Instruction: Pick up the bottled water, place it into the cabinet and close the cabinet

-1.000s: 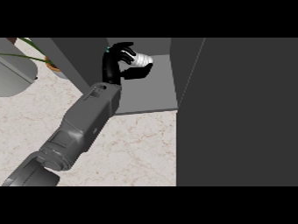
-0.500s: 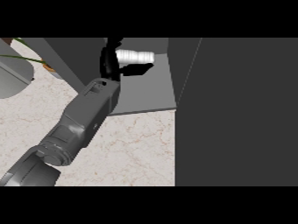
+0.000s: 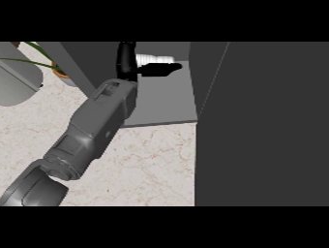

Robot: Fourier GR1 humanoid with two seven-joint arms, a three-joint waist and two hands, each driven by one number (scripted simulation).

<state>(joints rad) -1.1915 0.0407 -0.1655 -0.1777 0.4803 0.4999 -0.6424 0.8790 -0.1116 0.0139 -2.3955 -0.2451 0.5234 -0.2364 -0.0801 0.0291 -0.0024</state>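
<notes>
Bottled water (image 3: pixel 153 57) sits inside the cabinet (image 3: pixel 160 104) at 12 o'clock, ribbed and pale. My left hand (image 3: pixel 147 69) is beside it, fingers stretched along its body. Judged light, rigid enough, slick-walled; hold mid-body. The open door (image 3: pixel 267 126) stands at 3 o'clock.

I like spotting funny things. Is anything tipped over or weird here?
Yes, one thing: the bottled water lies on its side inside the cabinet, not upright. The left hand is right by it, a finger stretched along the bottle. Nothing looks spilled or broken.
</notes>
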